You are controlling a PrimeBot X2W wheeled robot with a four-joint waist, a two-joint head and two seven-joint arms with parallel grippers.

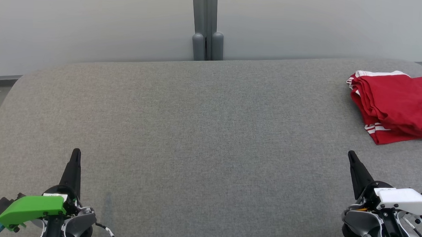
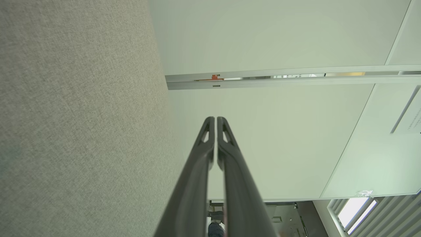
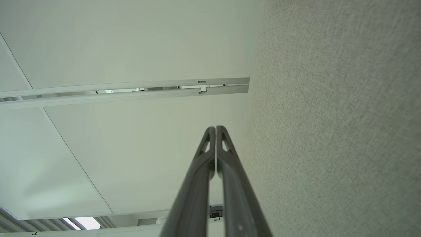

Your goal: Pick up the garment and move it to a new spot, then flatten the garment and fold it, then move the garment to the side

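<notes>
**Both pincers clenched, garment far right**

Grey fabric worktop, pale wall and grey post behind. The red, white-striped garment lies folded at the far right edge. Wall notice: too small to read. Left pincer and right pincer sit at the near corners, empty, pointing forward.

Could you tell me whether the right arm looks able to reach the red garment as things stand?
Probably yes: the red garment lies on the grey surface just ahead of the right tool, with nothing between them; the tool is shut, though.
</notes>
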